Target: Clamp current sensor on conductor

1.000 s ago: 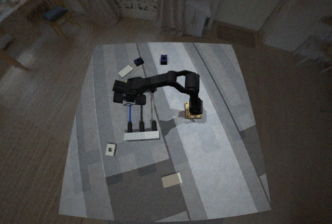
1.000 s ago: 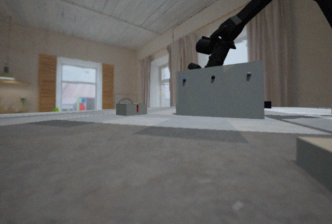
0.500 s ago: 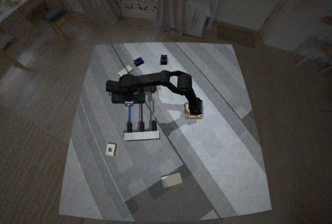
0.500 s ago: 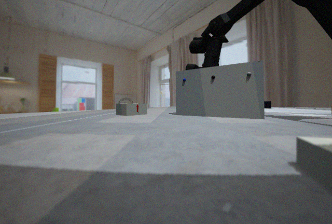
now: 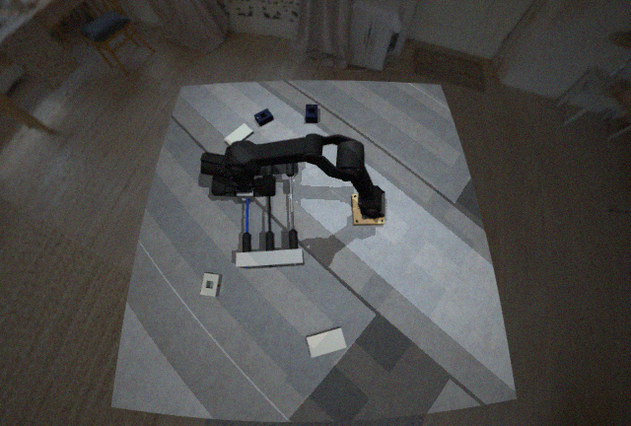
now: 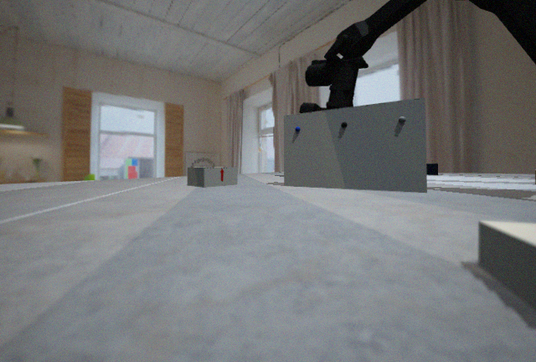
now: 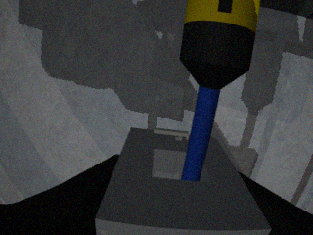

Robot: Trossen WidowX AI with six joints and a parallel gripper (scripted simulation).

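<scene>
The grey current sensor (image 7: 147, 208) is around the blue conductor (image 5: 246, 215) (image 7: 203, 122), which passes through the right part of its square window. The sensor's face looks continuous, with no open gap; whether it is latched cannot be told. Its arrow is not in view. My gripper (image 5: 245, 188) (image 7: 172, 168) is shut on the sensor, with one black finger at each side. A yellow sleeve (image 7: 220, 15) with a black mark and a black tapered end sits on the blue conductor. The LOAD lettering is not readable. The exterior view hides the fingertips behind the panel.
A pale upright panel (image 5: 268, 258) (image 6: 354, 154) carries the blue, black (image 5: 268, 212) and pale (image 5: 291, 207) conductors. Another grey block (image 5: 205, 291) (image 6: 198, 176) with a window and red mark stands on the table. White blocks (image 5: 325, 342) (image 5: 238, 133) and dark blue blocks (image 5: 263, 116) (image 5: 311, 117) lie around.
</scene>
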